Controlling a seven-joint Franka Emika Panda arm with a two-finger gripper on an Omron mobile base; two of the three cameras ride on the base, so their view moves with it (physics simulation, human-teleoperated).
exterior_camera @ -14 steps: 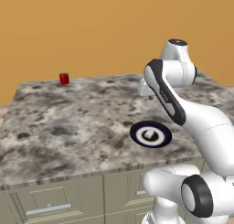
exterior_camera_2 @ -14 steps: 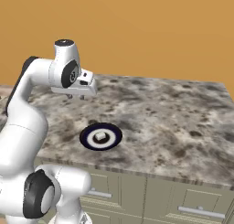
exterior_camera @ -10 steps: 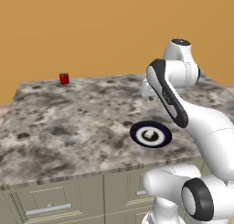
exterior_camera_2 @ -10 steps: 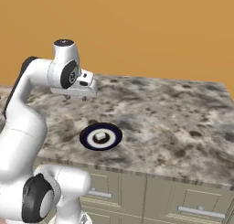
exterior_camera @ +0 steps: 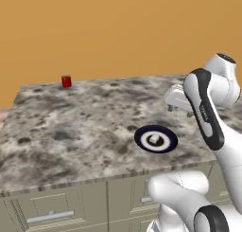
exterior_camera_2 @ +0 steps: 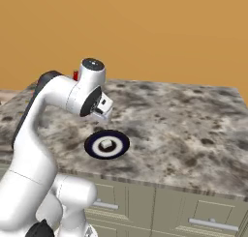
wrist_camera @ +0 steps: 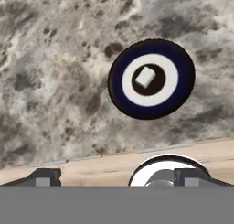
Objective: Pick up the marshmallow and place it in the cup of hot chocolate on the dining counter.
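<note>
Hand has swung nearer the plate [exterior_camera: 156,139]; gripper [wrist_camera: 116,175] jaws wide, empty. We treat marshmallow [wrist_camera: 146,77] as light, squashy: pinch opposite flat sides gently.

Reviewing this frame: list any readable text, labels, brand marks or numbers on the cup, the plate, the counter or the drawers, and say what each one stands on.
None: no readable text anywhere.
The red cup: plain, no label.
The plate: dark blue rim and white ring, no writing.
The marshmallow: blank.
The counter and drawers: unmarked.
</note>
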